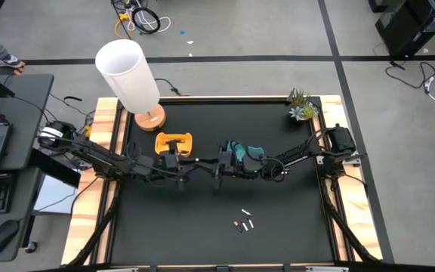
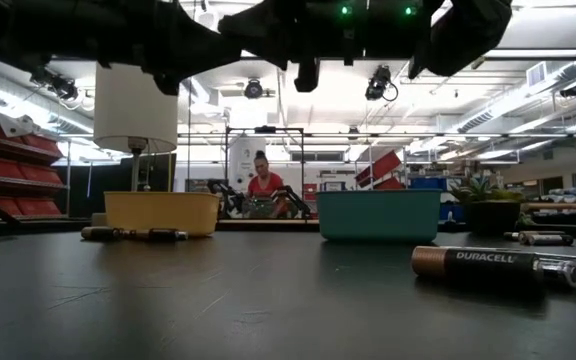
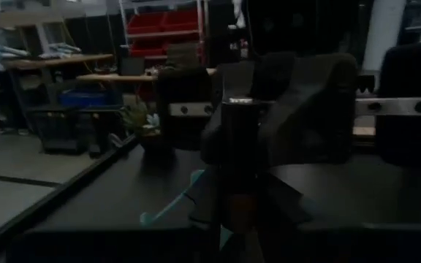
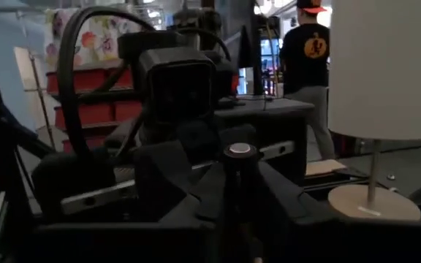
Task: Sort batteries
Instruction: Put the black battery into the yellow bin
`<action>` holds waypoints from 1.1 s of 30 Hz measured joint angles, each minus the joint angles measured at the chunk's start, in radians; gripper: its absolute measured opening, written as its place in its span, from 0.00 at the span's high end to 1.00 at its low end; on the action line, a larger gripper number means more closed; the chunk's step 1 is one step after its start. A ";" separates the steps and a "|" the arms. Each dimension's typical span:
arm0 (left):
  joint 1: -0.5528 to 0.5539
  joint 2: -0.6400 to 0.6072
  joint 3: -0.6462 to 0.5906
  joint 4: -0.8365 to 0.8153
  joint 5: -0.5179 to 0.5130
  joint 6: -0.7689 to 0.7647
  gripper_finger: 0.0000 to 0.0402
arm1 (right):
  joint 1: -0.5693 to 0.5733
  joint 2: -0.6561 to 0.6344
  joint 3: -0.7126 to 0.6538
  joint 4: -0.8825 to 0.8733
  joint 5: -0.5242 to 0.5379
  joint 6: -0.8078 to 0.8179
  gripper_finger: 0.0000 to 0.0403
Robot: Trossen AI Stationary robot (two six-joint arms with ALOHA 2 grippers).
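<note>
High view shows both arms meeting mid-table, left gripper [image 1: 181, 175] and right gripper [image 1: 219, 172] facing each other. Wrist views show each clamped on an upright battery [image 4: 238, 183], likely a handover; loose batteries [image 1: 242, 223] lie nearer the table's front edge.

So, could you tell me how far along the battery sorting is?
Done: cannot tell; the arms and tray walls hide what the yellow tray and teal tray hold. In hand: one battery upright between the left hand and right hand mid-table. Left: at least three loose batteries on the table.
</note>
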 joint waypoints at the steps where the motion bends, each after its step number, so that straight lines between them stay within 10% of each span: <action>1: 0.000 -0.004 0.001 -0.003 -0.013 -0.002 0.84 | 0.000 0.000 -0.003 -0.004 0.006 0.003 0.83; 8: -0.020 -0.017 0.007 -0.080 -0.063 -0.051 0.84 | 0.018 -0.080 -0.007 -0.149 0.037 -0.038 0.60; 18: -0.103 -0.363 -0.070 -0.440 -0.223 -0.156 0.84 | 0.182 -0.378 -0.008 -0.751 0.437 0.024 0.51; 27: 0.038 -0.549 -0.187 -0.698 -0.404 -0.480 0.83 | 0.355 -0.333 -0.102 -0.591 0.640 0.058 0.58; 33: 0.136 -0.510 -0.196 -0.734 -0.402 -0.488 0.56 | 0.360 -0.288 -0.105 -0.556 0.644 0.089 0.61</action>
